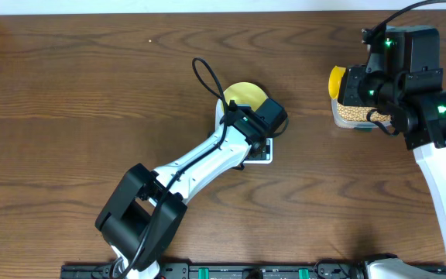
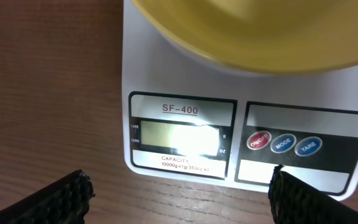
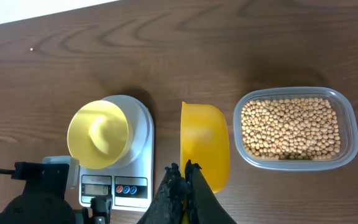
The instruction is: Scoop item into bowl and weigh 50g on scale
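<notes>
Here, dark wood-grain table [image 1: 68,93] bears scale [image 3: 140,124] and bowl [image 3: 98,134].

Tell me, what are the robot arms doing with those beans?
They are getting ready to weigh beans. The right gripper holds the yellow scoop, empty, beside the clear tub of beans. The pale yellow bowl sits on the scale, empty. The left gripper hangs open by the scale's buttons.

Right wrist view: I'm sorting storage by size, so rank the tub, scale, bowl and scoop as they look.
Largest: tub
Then: scale
Last: bowl and scoop look alike; scoop is nearer the camera, so unranked.
</notes>
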### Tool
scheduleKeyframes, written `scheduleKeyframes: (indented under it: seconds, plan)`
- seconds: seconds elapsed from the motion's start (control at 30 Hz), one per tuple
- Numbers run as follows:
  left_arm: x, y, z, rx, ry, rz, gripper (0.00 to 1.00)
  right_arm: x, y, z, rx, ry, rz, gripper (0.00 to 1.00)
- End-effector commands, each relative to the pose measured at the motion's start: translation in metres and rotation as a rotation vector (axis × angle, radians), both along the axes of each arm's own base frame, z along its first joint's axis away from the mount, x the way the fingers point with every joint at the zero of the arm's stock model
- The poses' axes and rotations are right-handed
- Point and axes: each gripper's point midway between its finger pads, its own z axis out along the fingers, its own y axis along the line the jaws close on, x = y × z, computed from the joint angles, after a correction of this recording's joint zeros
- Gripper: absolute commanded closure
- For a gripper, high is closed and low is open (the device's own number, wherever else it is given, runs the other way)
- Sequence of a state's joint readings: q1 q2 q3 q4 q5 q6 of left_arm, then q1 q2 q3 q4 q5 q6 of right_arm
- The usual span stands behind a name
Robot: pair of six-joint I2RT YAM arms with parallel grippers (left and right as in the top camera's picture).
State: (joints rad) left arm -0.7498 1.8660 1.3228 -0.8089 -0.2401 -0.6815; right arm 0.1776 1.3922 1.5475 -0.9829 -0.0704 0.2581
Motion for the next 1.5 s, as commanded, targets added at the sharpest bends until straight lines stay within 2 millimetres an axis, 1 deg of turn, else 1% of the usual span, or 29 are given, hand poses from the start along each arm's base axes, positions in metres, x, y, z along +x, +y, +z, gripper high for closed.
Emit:
scheduleKeyframes:
  seconds: [0.0,0.23,0.5,0.9,1.13,1.47]
  plan:
    - [0.004,0.006,-0.004,0.036,-0.021,0.017,0.07,0.0,-0.002,0.004,-0.013,-0.014,-0.002,0.99]
    - [0.004,0.006,-0.006,0.037,-0.02,0.017,0.07,0.0,-0.002,0.004,-0.013,-0.014,-0.001,0.99]
    - [0.004,0.006,-0.021,0.038,-0.019,0.017,0.07,0.0,-0.002,0.005,-0.012,-0.015,-0.001,0.99]
    - [0.009,0.001,-0.021,0.019,-0.04,0.017,0.07,0.0,-0.002,0.005,-0.013,-0.015,-0.001,0.99]
    - [0.009,0.006,-0.024,0.037,-0.047,0.021,0.07,0.0,-0.002,0.005,-0.013,-0.014,-0.001,0.99]
    - [0.009,0.007,-0.024,0.042,-0.052,0.021,0.07,0.0,-0.002,0.005,-0.013,-0.014,-0.001,0.99]
